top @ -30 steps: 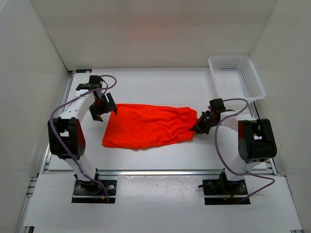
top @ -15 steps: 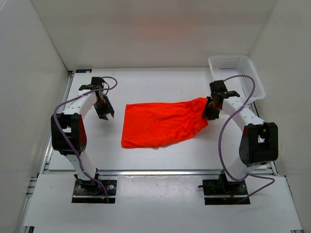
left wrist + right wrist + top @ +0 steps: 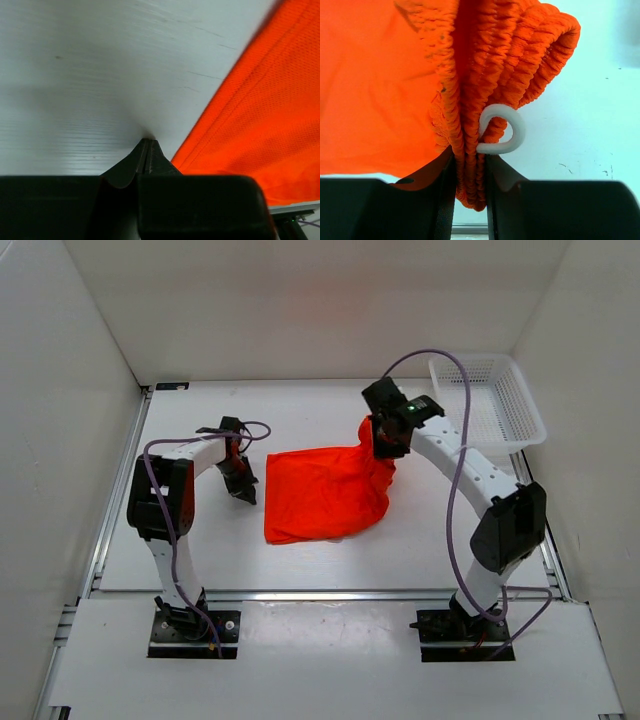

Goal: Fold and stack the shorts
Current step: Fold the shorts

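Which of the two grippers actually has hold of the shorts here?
The right gripper: its jaws clamp the bunched waistband of the shorts. The left gripper is shut on nothing, its tips down at the table beside the fabric's edge.

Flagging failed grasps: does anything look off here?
Yes: the left pincer is shut on nothing, tips on the white table beside the bright orange-red fabric shorts. The right pincer grips their bunched waistband.
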You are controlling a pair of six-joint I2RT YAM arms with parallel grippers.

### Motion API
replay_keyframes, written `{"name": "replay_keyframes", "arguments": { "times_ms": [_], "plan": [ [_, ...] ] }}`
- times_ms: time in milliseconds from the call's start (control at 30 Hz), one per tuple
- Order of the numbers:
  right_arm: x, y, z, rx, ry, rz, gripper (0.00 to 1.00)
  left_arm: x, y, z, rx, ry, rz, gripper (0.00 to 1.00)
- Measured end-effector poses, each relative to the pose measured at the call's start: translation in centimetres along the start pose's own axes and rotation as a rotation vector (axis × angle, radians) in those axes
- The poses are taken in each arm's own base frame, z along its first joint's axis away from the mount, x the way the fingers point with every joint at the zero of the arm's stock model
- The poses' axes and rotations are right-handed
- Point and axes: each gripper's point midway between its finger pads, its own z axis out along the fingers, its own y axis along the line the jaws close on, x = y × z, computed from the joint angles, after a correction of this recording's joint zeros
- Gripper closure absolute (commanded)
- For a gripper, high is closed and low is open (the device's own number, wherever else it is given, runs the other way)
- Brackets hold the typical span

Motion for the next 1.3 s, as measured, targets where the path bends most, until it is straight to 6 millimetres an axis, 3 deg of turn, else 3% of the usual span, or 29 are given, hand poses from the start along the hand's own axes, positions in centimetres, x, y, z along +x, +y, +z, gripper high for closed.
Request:
{"name": "replay_keyframes", "arguments": {
  "times_ms": [367, 767, 833, 867, 900, 933, 967, 1000, 1100, 1200, 1233, 1267, 1300],
  "plan": [
    [0.9, 10.5, -2.4, -0.021, -0.034, -0.265, 1.0, 0.4, -1.2, 0.3, 0.046, 0.02, 0.005, 0.9],
    [3.4, 19.4, -0.5, -0.125, 0.009, -0.369, 0.97, 0.4, -1.4, 0.3, 0.055, 0.02, -0.003, 0.9],
    [3.6, 21.3, -0.3, -0.179, 0.01, -0.365, 0.84, 0.4, -1.4, 0.3, 0.055, 0.017, -0.012, 0.9],
    [3.7, 22.3, -0.4, -0.219, 0.014, -0.359, 0.67, 0.3, -1.2, 0.2, 0.055, 0.012, -0.02, 0.9],
    [3.8, 23.5, -0.5, -0.266, 0.014, -0.349, 0.23, 0.3, -1.0, 0.2, 0.054, 0.009, -0.024, 0.79],
    [3.9, 24.6, -0.7, -0.312, 0.015, -0.335, 0.09, 0.3, -0.7, 0.1, 0.054, 0.005, -0.03, 0.68],
    [4.1, 25.8, -1.0, -0.373, 0.018, -0.335, 0.01, 0.2, -0.2, -0.1, 0.05, 0.005, -0.045, 0.47],
    [4.3, 27.1, -1.4, -0.438, 0.017, -0.334, 0.01, 0.2, 0.5, -0.4, 0.046, 0.005, -0.07, 0.0],
    [5.4, 28.4, -1.9, -0.555, 0.016, -0.327, 0.01, -0.5, 3.4, -2.4, 0.015, -0.031, -0.148, 0.0],
    [6.3, 26.5, -2.4, -0.596, 0.013, -0.3, 0.01, -2.0, 6.0, -6.1, 0.011, -0.125, -0.229, 0.0],
    [6.4, 25.0, -2.5, -0.595, 0.014, -0.28, 0.01, -2.4, 6.9, -7.5, 0.01, -0.163, -0.254, 0.03],
    [6.2, 23.1, -2.7, -0.589, 0.006, -0.248, 0.01, -2.9, 7.5, -8.9, 0.011, -0.2, -0.272, 0.19],
    [5.6, 21.4, -2.8, -0.579, -0.01, -0.213, 0.01, -3.3, 7.8, -10.0, 0.013, -0.232, -0.286, 0.26]
  ]
}}
